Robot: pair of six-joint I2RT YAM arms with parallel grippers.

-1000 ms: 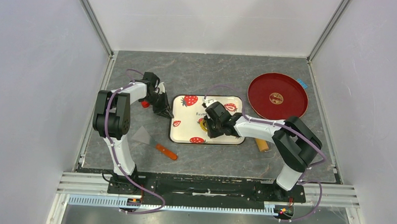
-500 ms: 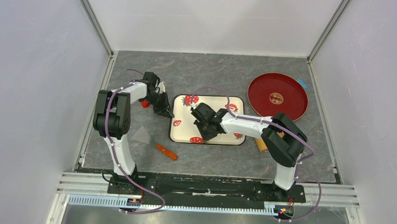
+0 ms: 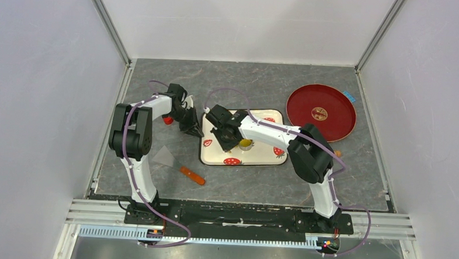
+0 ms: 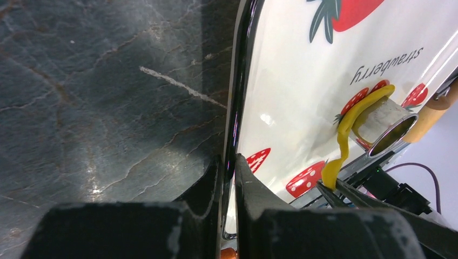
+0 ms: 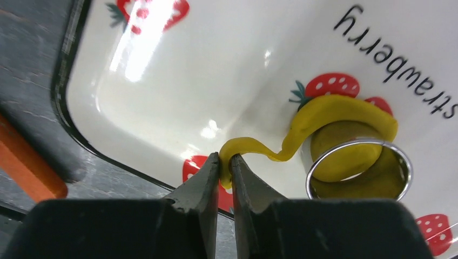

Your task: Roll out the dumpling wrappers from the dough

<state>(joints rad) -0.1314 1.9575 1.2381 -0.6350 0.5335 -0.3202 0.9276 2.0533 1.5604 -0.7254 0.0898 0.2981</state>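
Two pincers clenching | right pincer [image 5: 224, 162] pinching dough scrap [image 5: 335, 105] wrapping ring cutter [image 5: 356, 142] | left pincer [image 4: 228, 167] gripping tray [image 4: 237, 108] | risk: thin strip tearing, or dragging cutter off wrapper [image 5: 345, 156]

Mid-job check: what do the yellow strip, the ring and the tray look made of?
Yellow strip: soft matte dough or clay, seemingly; it bends in a limp curl from the right gripper. Ring: likely polished metal, thin mirror-bright rim. Tray: glossy white with glare; enamelled metal or plastic, unclear.

Dough [image 5: 336, 109] tip hidden inside right claw [image 5: 225, 160]
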